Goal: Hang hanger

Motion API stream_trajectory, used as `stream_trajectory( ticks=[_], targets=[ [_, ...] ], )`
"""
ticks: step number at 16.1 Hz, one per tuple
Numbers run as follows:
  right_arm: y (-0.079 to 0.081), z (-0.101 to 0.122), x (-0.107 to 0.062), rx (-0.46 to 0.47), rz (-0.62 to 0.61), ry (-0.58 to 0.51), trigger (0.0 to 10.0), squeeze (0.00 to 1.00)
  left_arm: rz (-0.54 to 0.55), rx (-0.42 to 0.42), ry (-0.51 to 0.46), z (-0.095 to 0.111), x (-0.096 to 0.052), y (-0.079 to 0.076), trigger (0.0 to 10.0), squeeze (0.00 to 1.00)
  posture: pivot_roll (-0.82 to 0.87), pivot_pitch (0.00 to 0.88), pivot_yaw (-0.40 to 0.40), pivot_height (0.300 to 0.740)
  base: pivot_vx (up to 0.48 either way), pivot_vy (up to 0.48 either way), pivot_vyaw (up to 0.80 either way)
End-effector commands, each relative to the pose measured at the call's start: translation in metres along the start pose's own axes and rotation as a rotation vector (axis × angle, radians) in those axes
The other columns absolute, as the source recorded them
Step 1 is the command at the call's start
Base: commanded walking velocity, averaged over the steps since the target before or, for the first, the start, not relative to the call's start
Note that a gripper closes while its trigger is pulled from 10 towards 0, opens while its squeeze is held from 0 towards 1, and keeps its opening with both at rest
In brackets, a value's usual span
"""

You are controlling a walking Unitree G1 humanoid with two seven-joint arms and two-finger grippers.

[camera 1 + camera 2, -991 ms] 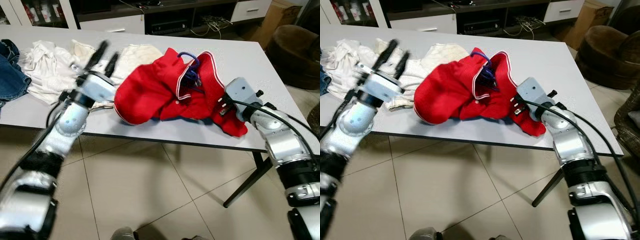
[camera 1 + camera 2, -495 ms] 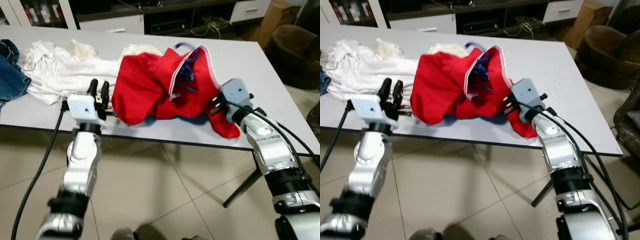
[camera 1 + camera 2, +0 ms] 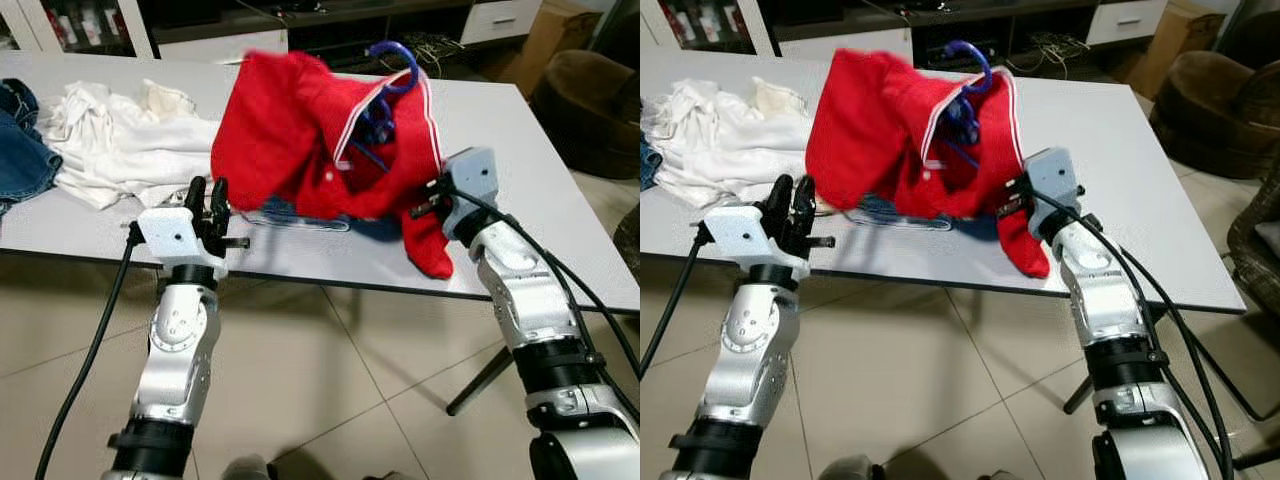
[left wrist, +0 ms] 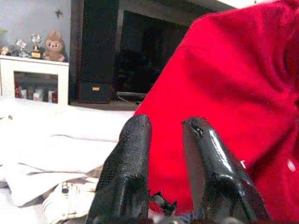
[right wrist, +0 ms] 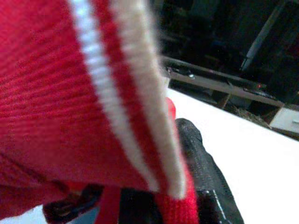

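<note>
Left eye view | white table (image 3: 520, 140) | tiled floor (image 3: 330, 390) | TV cabinet (image 3: 330, 30)

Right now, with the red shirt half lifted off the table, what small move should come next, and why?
Probably keep raising the right gripper: it is shut on the red shirt, the blue hanger sits in the collar, but the lower hem looks near the table. The left gripper stands empty beside it.
</note>
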State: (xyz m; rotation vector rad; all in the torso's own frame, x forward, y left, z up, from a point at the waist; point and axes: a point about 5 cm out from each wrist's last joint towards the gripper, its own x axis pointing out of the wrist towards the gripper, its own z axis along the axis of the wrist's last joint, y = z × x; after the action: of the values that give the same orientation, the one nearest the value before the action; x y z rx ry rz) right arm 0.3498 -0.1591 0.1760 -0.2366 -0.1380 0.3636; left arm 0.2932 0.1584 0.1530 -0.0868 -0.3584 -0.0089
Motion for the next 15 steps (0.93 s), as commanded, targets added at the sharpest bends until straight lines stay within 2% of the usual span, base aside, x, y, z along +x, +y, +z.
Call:
stream_trajectory(
  ticks=[1, 6, 13, 15],
  targets=[
    [-0.002, 0.015, 0.002, 0.008, -0.009, -0.078, 10.0, 0.0, -0.003, 0.017, -0.001, 0.003, -0.001, 0.0, 10.0, 0.0, 0.12, 0.0, 0.016, 0.74, 0.0, 0.0, 0.8],
    [-0.009, 0.021, 0.002, 0.024, -0.054, -0.114, 10.0, 0.0, -0.056, 0.057, -0.025, 0.007, -0.002, -0.01, 10.0, 0.0, 0.12, 0.0, 0.01, 0.74, 0.0, 0.0, 0.79],
    [-0.023, 0.034, 0.001, -0.013, -0.163, -0.166, 10.0, 0.0, -0.082, 0.072, -0.036, 0.009, -0.004, -0.017, 10.0, 0.0, 0.12, 0.0, 0.004, 0.74, 0.0, 0.0, 0.79],
    [-0.031, 0.038, -0.001, -0.042, -0.231, -0.184, 10.0, 0.0, -0.085, 0.074, -0.037, 0.009, -0.004, -0.017, 10.0, 0.0, 0.12, 0.0, 0.004, 0.74, 0.0, 0.0, 0.79]
  ],
)
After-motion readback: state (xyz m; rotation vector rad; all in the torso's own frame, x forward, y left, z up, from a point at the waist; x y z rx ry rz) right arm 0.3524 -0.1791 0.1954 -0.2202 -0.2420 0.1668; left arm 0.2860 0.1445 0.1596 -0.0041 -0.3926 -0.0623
